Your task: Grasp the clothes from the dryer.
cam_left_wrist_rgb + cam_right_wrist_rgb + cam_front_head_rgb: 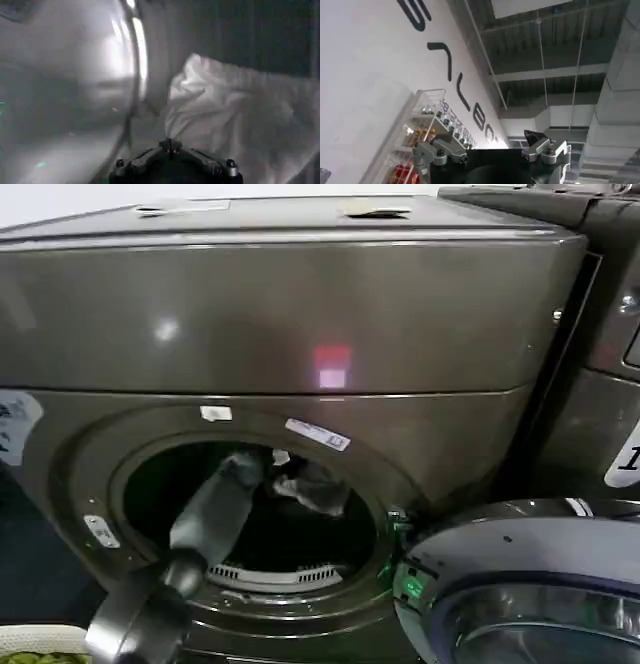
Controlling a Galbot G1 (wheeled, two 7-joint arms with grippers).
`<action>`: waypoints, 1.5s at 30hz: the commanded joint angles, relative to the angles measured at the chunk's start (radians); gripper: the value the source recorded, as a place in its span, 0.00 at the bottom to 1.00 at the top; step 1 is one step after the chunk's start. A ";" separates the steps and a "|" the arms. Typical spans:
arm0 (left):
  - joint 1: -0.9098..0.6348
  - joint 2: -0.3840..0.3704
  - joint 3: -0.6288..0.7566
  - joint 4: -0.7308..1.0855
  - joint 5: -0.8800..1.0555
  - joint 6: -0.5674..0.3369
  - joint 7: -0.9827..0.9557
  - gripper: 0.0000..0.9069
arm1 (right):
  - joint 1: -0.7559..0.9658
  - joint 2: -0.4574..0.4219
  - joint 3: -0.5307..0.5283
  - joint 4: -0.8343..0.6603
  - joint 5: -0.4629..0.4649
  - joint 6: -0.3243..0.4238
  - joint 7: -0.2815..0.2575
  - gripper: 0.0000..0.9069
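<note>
1. The clothes (312,484), a small pale grey wad, are seen just right of centre in the lower half of the head view, inside the round port of the dryer (300,314); in the left wrist view the clothes (235,110) fill the right half as wrinkled white fabric.
2. The left pincer (262,464) is reached into the port, its tip against the wad; the fingers are hidden in the dark drum, so it cannot be told how far they are parted or whether fabric is held.
3. Open dark room is left in the drum below and right of the wad.
4. The open door (530,584) is cut off at the lower right edge.
5. The stickers on the dryer front cannot be read.
6. The right pincer (492,150) is pointed at a ceiling and a lettered wall, fingers spread apart, nothing held.
</note>
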 commanded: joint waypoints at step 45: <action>0.366 -0.079 -0.235 -0.483 -0.363 -0.224 -0.653 0.00 | -0.025 -0.002 0.068 -0.029 0.038 0.050 0.048 1.00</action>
